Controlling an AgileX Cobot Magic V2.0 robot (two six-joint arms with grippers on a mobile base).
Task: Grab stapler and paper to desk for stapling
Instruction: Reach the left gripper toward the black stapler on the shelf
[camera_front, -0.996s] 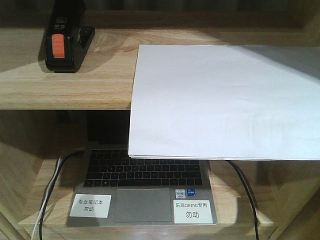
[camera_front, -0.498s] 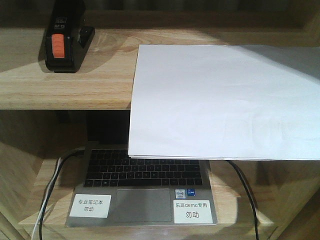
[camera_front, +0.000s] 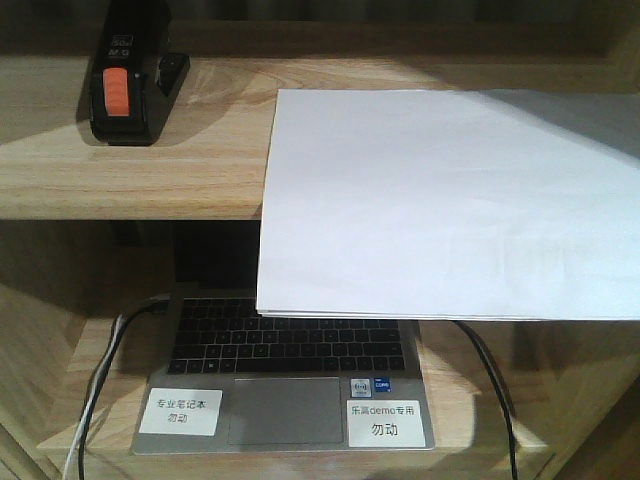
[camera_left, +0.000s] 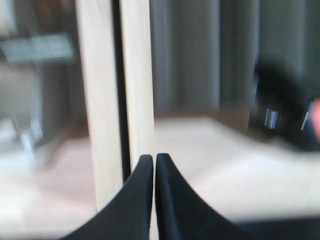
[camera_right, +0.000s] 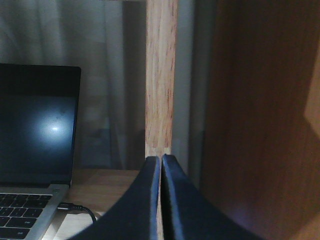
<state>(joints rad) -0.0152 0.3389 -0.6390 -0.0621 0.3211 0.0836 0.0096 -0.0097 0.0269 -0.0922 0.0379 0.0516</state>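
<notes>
Left claw: the left claw is keeping its two black fingers pressed together, gripping nothing, and is pointing at a pale wooden upright. This view is smearing with blur.

Right claw: the right claw is likewise holding its fingers pressed shut and empty, facing a wooden post. The open laptop is sitting off to one side with its screen dark.

Stapler: the black stapler is standing at the left of the upper shelf board, showing its orange-red end to the front camera. A dark shape with an orange edge, probably the same stapler, is showing at the right rim of the left wrist view.

Paper: the white paper is lying on the same board, apart from the stapler. It is jutting out past the front edge and hanging above the laptop's keyboard.

Desk: the desk is not appearing in any view.

Below: cables are trailing beside the laptop on the lower board.

Change: over the last second, stapler, paper and laptop are staying exactly where they were in the front view.

Meaning: judging from this, the fetching is only beginning. Neither item is being touched, and both claws are needing to spread before any grasp.
</notes>
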